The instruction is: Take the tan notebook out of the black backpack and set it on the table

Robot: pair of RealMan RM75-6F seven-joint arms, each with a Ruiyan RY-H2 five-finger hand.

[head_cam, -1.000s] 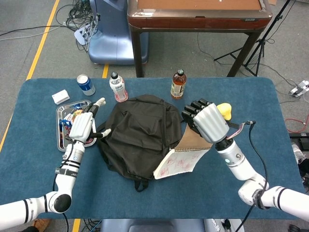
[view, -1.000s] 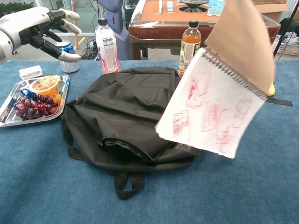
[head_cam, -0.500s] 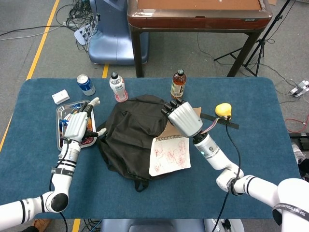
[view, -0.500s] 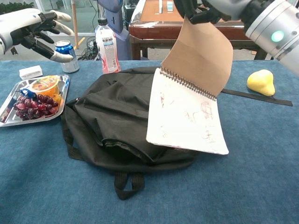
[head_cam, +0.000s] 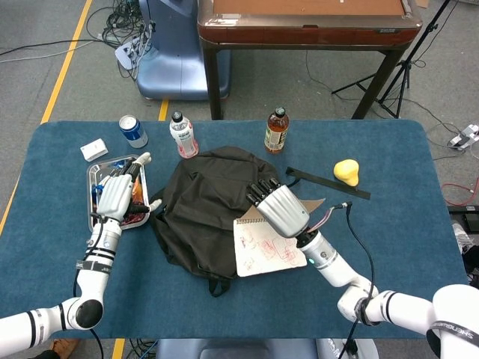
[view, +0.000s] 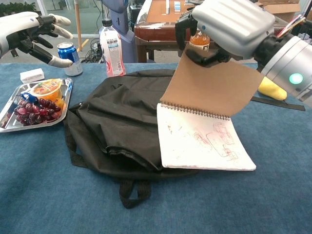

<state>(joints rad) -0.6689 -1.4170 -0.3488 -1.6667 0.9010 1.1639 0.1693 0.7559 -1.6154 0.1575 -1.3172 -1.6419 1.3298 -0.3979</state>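
While hand-held (view: 229, 29), spiral-bound tan notebook (view: 204, 131)

Grey floor (head_cam: 67, 45) all around, and a yellow line (head_cam: 69, 61) painted on it runs slantwise down to the blue table (head_cam: 419, 224) at its far left corner. Beyond the table's far edge stands a wooden table (head_cam: 307, 22) with a reddish-brown top and dark legs. Left of that, a pale blue machine base (head_cam: 168, 67) sits on the floor, with a tangle of cables and a power strip (head_cam: 123, 34) beside it. Off past the far right corner, black tripod legs (head_cam: 404, 75) spread across the floor, with thin cables trailing nearby. Even, soft light
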